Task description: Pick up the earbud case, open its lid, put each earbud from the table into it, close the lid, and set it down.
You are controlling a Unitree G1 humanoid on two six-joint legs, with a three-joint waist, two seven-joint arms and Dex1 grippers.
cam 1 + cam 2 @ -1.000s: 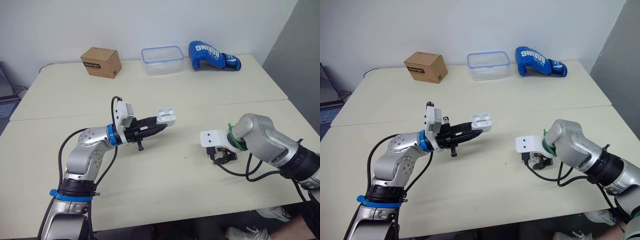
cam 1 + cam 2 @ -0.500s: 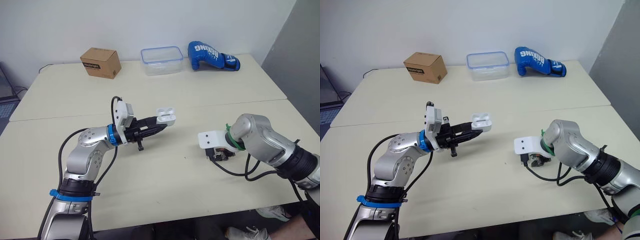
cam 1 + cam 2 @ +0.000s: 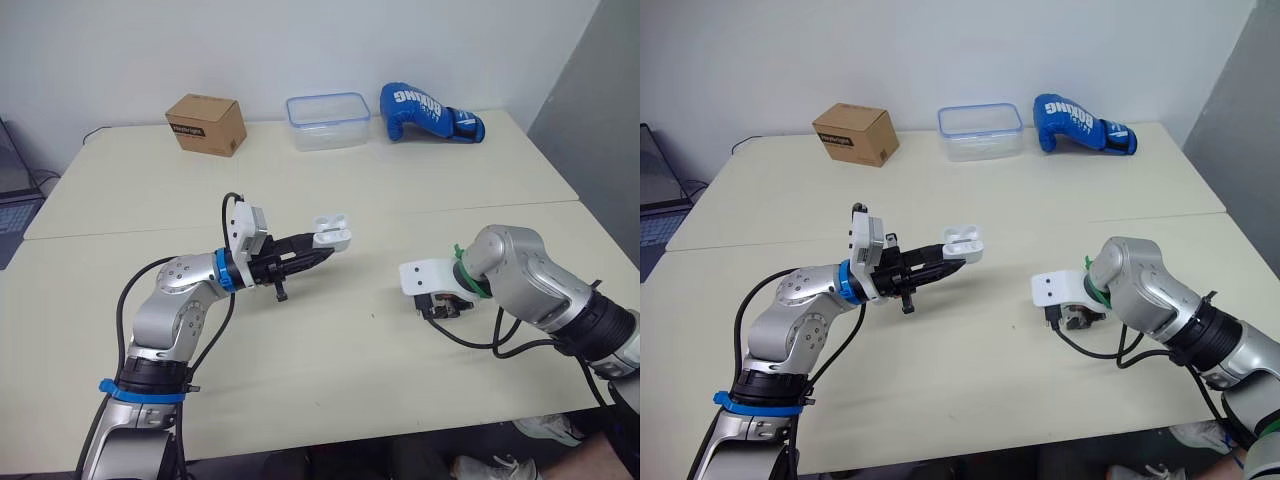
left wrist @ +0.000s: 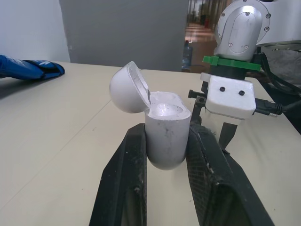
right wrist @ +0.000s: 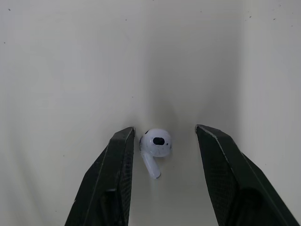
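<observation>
Floor edge: a white shoe (image 3: 492, 466) lies below the near rim of the table (image 3: 300, 350).
Right gripper (image 5: 165, 128): low over the table on the near right, pointing down, fingers parted wide and holding nothing.
Earbud (image 5: 154, 146): white, lying on the table between the right gripper's two fingers, bud end away from the wrist and stem toward it; just beside one finger and well apart from the other. Whether it touches the closer finger cannot be told.
In the way, right side: the white camera block (image 3: 426, 275) on the right wrist sits over the gripper in the head views, and black cables (image 3: 470, 335) loop on the table beside it.
Surroundings of earbud: bare cream tabletop on every side.
Left gripper (image 4: 167, 136): raised above the table left of centre, reaching toward the middle, fingers clamped on the two sides of the earbud case.
Earbud case (image 4: 164, 134): white, held upright off the table, gripped around its lower body. What its wells hold cannot be told.
Lid (image 4: 126, 87): swung open, tilted back on its hinge to one side.
Case to right gripper: well apart across open tabletop, with nothing standing between them.
Table seam (image 3: 300, 217): a line runs across just beyond both grippers.
Cardboard box (image 3: 205, 124): brown with a label, far left, near the wall.
Plastic container (image 3: 326, 120): clear with a blue rim, far centre.
Boxing glove (image 3: 428, 111): blue with white lettering, lying on its side just right of the container.
</observation>
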